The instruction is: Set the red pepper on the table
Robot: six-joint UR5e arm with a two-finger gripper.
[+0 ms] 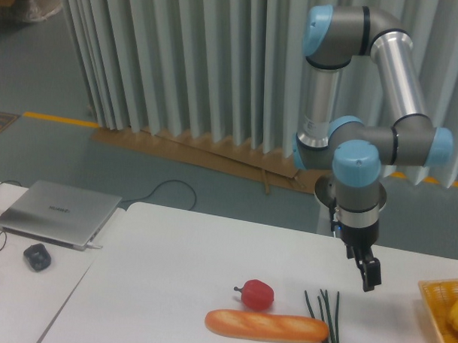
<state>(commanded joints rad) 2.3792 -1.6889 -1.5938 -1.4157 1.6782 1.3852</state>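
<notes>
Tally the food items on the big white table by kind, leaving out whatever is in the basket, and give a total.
red pepper: 1
baguette: 1
bunch of green stalks: 1
Total: 3

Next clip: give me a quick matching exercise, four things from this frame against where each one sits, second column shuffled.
Things:
1. red pepper
2. baguette
3. laptop
4. pincer

Places:
A. on the smaller desk at left, beside a mouse
B. in the air, right of the green stalks
C. on the table, just behind the loaf
D. nearest the table's front edge, lying lengthwise

Pairs: 1-C, 2-D, 3-A, 4-B
</notes>
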